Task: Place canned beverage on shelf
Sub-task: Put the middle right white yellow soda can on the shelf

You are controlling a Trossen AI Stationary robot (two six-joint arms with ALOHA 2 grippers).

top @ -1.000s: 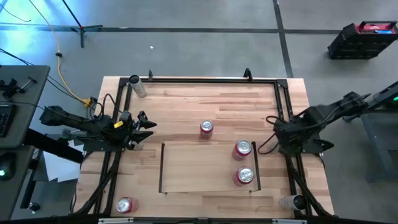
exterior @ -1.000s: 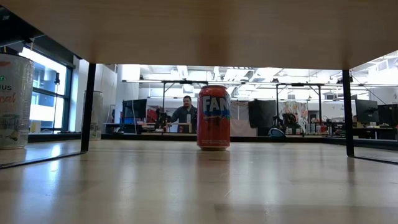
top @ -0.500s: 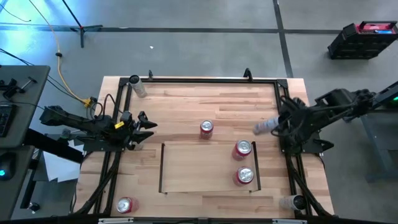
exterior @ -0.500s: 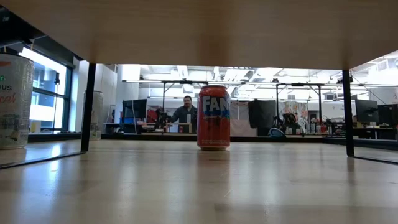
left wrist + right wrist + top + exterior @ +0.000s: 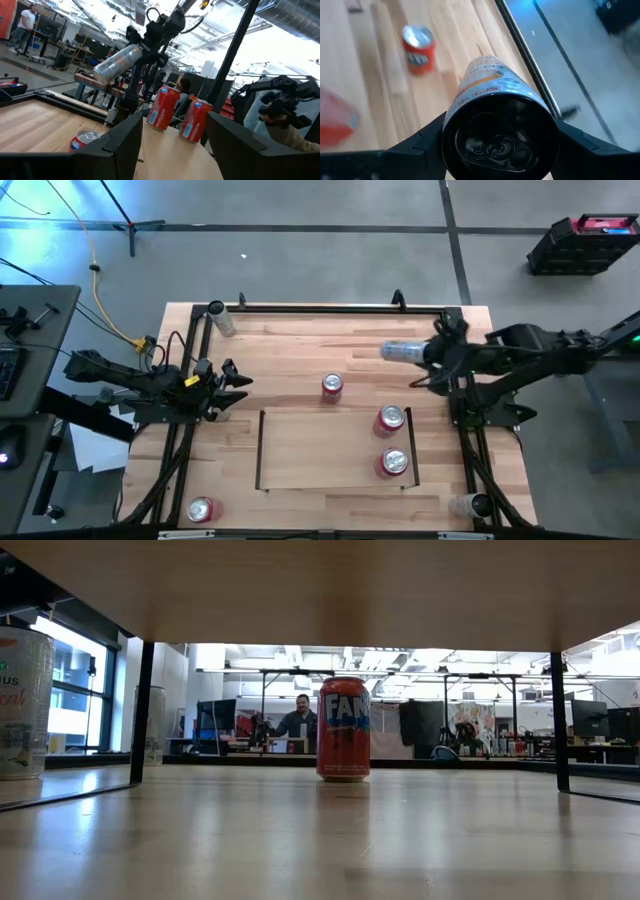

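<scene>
While left pincer (image 5: pixel 236 383) idles, right pincer (image 5: pixel 428 358) grips slim can (image 5: pixel 400 351).

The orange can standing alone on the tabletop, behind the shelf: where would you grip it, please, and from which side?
Probably around the mid-body of the orange can, coming in level from the left gripper's side: it stands upright with bare tabletop around it.
</scene>
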